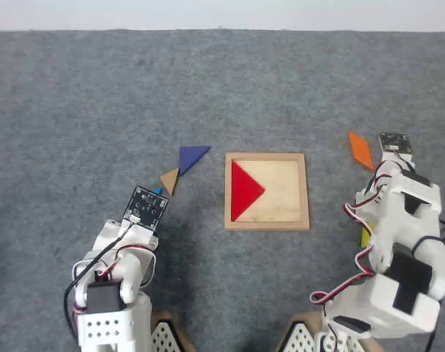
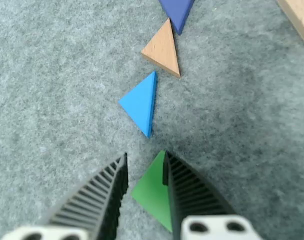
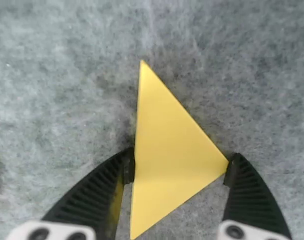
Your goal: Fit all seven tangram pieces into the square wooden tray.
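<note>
I am watching my right gripper (image 3: 181, 159) pinching the yellow triangle (image 3: 162, 135) flat on the mat (image 3: 51, 75), jaws spread wide and touching its longest side and the opposite corner; the wooden tray (image 1: 267, 156) is lying at nine o'clock from it.

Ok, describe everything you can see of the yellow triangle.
The yellow triangle is a matte, evenly coloured piece with sharp corners, lying flat on the grey felt mat. The right pincer grips it: one finger against its longest edge, the other at the opposite corner. In the high view a yellow sliver peeks from under that arm.
</note>
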